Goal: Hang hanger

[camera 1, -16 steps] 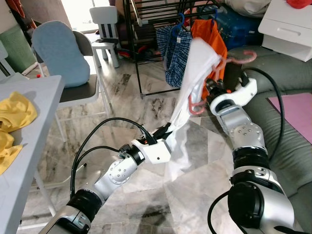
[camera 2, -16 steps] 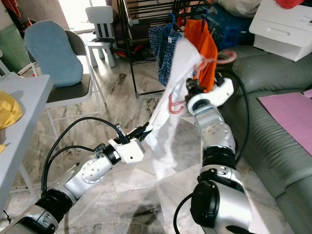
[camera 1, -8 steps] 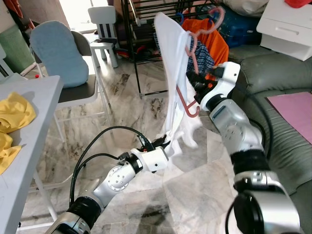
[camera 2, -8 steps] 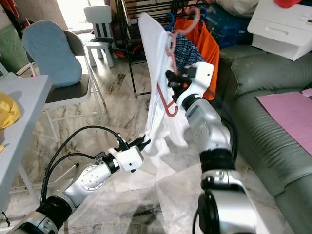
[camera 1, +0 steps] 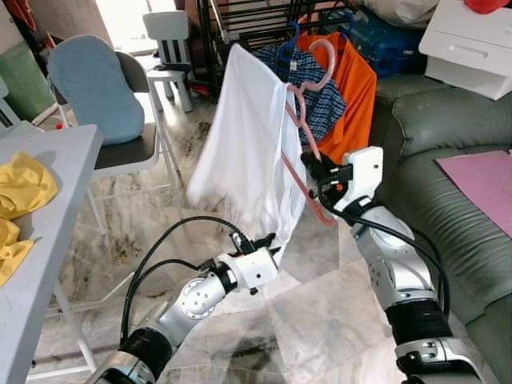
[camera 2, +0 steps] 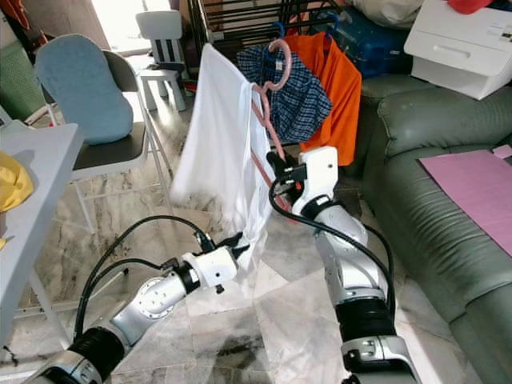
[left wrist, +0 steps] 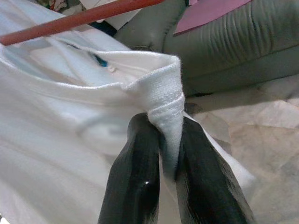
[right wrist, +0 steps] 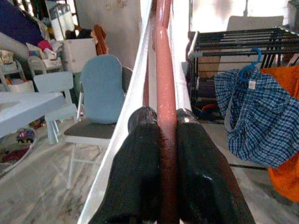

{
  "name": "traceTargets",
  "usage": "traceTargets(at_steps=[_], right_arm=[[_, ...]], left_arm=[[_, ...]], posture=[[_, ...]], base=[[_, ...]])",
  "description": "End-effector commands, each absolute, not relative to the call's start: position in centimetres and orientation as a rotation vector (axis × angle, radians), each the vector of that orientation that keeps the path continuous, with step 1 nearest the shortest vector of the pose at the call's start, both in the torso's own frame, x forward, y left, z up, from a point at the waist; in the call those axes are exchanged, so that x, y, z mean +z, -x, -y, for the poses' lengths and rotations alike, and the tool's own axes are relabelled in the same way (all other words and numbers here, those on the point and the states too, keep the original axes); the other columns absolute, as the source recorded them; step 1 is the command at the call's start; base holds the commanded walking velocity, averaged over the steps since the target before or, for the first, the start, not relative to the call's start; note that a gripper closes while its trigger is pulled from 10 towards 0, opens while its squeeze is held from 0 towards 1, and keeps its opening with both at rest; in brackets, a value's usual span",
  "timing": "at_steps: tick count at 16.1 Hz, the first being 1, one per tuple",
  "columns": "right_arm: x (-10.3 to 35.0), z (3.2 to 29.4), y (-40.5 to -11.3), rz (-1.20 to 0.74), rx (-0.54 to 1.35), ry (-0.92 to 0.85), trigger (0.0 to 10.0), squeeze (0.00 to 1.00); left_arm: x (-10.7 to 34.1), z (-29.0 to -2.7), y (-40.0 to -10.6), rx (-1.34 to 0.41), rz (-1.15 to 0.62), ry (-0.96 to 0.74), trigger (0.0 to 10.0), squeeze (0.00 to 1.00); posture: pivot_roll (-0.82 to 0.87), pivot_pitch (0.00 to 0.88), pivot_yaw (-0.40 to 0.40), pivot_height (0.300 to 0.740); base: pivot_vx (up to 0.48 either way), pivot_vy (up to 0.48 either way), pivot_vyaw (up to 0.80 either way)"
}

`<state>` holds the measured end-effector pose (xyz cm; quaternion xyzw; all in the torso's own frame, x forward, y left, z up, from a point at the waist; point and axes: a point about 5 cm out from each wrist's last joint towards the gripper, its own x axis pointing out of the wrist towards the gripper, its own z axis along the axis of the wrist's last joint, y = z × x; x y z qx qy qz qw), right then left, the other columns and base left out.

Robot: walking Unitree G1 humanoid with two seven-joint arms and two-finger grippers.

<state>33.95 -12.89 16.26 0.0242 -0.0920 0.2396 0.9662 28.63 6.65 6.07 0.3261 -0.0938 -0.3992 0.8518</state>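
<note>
Pink hanger (camera 1: pixel 308 120) draped with a white shirt (camera 1: pixel 244 152), before the drying rack (camera 1: pixel 240 32).
Right gripper (right wrist: pixel 161 122) clamps its bar; left gripper (left wrist: pixel 163 140) pinches the hem.

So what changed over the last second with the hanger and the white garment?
The right gripper swung the pink hanger upright and toward the drying rack, so its hook now points up by the plaid shirt. The white garment, crumpled before, now drapes spread from it. The left gripper has kept its jaws pinching the hem; the right stayed clamped on the hanger.
</note>
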Motion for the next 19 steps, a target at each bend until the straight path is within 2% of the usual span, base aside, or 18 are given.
traceTargets(at_steps=[1,4,7,11,15,19], right_arm=[[18.4,12.2,-33.5,0.318,0.51,-0.03,10.0,0.0],[17.8,11.6,-32.9,0.326,0.574,-0.048,10.0,0.0],[17.5,12.0,-33.0,0.331,0.535,-0.025,10.0,0.0],[15.9,13.1,-32.6,0.288,0.535,0.014,10.0,0.0],[14.0,13.8,-31.1,0.22,0.694,0.0,10.0,0.0],[12.9,16.7,-28.9,0.127,0.853,0.058,10.0,0.0]], left_arm=[[5.6,-7.2,-28.7,-0.833,0.161,-0.685,10.0,1.0],[5.3,-7.2,-28.4,-0.861,0.136,-0.658,10.0,1.0],[5.0,-7.6,-28.1,-0.878,0.113,-0.623,10.0,1.0],[5.6,-9.8,-27.9,-0.813,0.151,-0.623,10.0,1.0],[6.6,-11.8,-27.4,-0.769,0.189,-0.631,10.0,1.0],[7.5,-13.1,-27.5,-0.759,0.204,-0.686,10.0,1.0]], posture=[[-0.2,0.0,0.042,0.74],[-0.2,0.0,0.044,0.74],[-0.2,0.0,0.044,0.74],[-0.19,0.0,0.042,0.74],[-0.17,0.0,0.037,0.74],[-0.18,0.0,0.044,0.74]], base=[[0.0,0.0,0.0],[0.0,0.0,0.0],[0.0,0.0,0.0],[0.0,0.0,0.0],[0.0,0.0,0.0],[0.0,0.0,0.0]])
